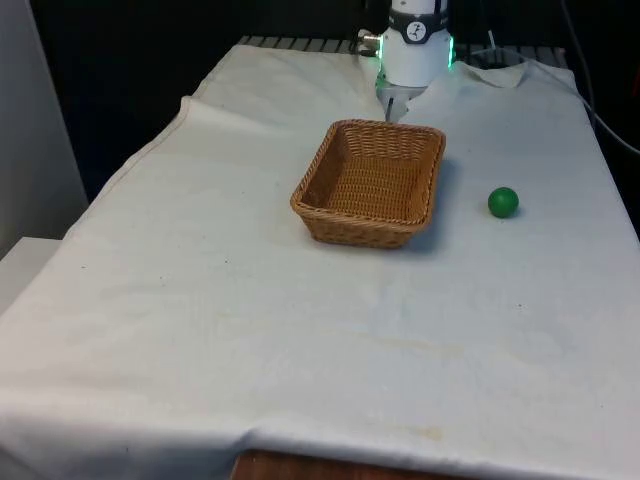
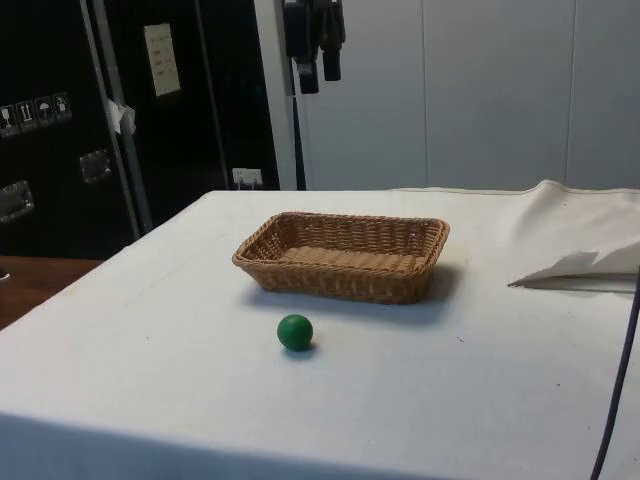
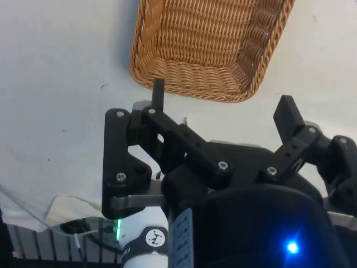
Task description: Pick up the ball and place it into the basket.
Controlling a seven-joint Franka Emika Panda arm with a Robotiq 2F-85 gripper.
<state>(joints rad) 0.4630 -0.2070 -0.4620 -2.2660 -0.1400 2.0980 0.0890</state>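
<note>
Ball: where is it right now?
The green ball lies on the white cloth, apart from the wicker basket, on the front view's right of it. In the side view it sits in front of the basket, not touching.

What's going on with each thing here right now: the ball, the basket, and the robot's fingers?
Ball: loose on the cloth, beside the basket, not touching it.
Basket: upright, nothing in it.
Gripper: fingers open, holding nothing, high above the table.
</note>
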